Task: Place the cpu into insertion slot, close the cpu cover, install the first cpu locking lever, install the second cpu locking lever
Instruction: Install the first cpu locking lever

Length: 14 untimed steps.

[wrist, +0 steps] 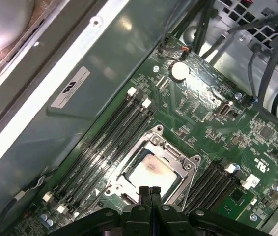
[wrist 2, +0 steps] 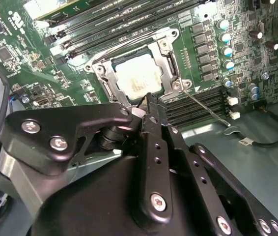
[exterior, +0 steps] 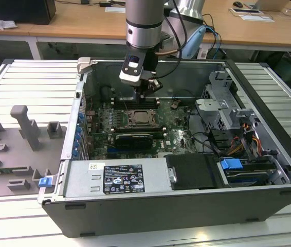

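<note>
Second wrist view: pale cpu [wrist 2: 138,78], silvery cpu cover [wrist 2: 107,78].

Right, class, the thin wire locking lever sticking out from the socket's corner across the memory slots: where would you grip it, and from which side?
Probably near its hooked free end, from above, pinching across the wire. The locking lever is a thin rod hinged at a corner of the insertion slot, and that end juts past the memory slots, leaving room either side.

Centre of the exterior view: silvery-rimmed square insertion slot [exterior: 131,119] holding the pale square cpu [wrist: 151,169]; grey moulded fixture blocks [exterior: 17,149] lie at left.
</note>
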Each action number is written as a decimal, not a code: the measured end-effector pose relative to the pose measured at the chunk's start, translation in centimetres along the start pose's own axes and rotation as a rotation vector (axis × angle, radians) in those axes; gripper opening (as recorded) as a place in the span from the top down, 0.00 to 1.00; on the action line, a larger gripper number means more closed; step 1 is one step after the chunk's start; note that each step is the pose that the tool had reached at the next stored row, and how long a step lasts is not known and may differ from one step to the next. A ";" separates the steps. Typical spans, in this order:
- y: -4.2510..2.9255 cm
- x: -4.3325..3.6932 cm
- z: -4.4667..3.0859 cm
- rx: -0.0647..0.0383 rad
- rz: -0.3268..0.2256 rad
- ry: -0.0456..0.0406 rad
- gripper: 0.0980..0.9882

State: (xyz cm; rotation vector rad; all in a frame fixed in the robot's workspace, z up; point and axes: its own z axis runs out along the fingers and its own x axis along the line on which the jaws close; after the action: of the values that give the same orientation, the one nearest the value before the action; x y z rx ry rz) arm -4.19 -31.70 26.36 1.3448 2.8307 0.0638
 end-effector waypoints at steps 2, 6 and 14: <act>0.00 0.00 0.00 0.000 -0.015 0.0006 0.99; 0.00 0.00 0.00 0.001 -0.064 0.0026 0.99; 0.00 0.00 0.00 0.003 -0.261 0.0104 0.99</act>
State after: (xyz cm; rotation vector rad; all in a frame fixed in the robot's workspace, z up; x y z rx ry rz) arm -4.19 -31.70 26.36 0.9665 2.9868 0.0649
